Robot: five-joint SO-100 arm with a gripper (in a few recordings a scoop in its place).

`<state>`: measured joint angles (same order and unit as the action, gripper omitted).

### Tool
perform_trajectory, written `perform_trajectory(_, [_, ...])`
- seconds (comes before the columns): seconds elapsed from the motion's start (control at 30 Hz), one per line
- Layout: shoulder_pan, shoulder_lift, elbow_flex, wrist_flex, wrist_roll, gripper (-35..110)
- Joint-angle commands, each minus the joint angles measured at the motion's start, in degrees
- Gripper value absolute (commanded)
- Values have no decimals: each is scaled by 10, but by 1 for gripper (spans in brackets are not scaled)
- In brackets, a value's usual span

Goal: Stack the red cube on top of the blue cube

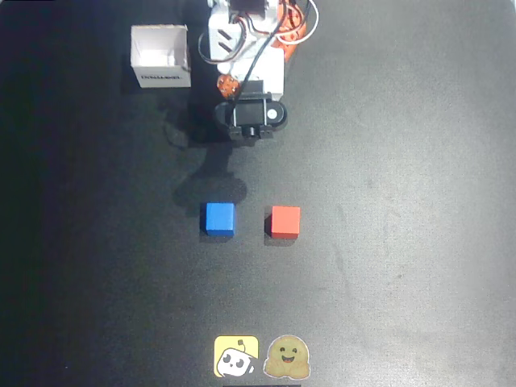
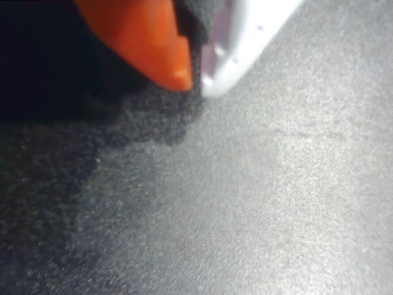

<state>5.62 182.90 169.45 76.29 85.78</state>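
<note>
arm folded at the back; gripper (image 2: 195, 78) fingertips together.

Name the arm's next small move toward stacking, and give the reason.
Probably open the gripper and reach forward toward the small matte red cube. The fingertips sit together, holding nothing, and in the overhead view the arm is folded back while that cube rests apart, right of the small matte blue cube.
</note>
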Motion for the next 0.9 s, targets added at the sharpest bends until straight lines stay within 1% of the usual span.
perform_trajectory(0.0, [-1, 2, -2, -1, -4, 0])
perform_trajectory(0.3, [-3, 2, -10, -5, -4, 0])
perform_trajectory(0.5, [-8, -14, -74, 30, -4, 0])
perform_trajectory(0.57, [-10, -69, -113, 30, -5, 0])
perform_trajectory(0.87, [-33, -423, -380, 34, -4, 0])
